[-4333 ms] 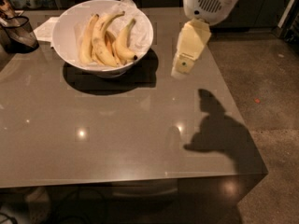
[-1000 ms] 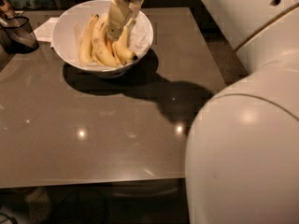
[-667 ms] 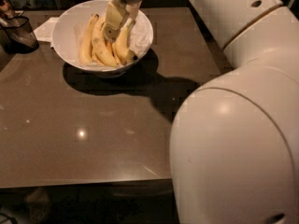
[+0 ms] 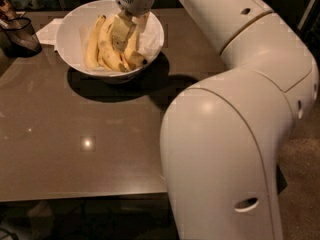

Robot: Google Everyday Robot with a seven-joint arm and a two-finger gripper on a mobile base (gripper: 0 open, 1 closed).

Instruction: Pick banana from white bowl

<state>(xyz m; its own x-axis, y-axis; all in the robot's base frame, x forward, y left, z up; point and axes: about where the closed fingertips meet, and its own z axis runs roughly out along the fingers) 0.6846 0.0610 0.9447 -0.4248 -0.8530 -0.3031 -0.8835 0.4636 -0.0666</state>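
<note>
End effector (image 4: 121, 38) lowered into the wide, paper-lined white bowl (image 4: 67, 29)
Seconds ago it hung beside the bowl over the brown surface (image 4: 75, 134); now it hangs just above the plump, curved yellow banana (image 4: 134, 58) lying there. It has not closed yet; the grasp looks imminent.

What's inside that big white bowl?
Yellow bananas on crumpled white paper in the white bowl, including the plump banana with a black tip. The gripper hangs low over them, hiding parts of them.

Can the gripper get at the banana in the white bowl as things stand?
Probably yes. The gripper hangs right over the bowl, just above the banana; nothing covers it from above, though longer bananas lie close beside it.
</note>
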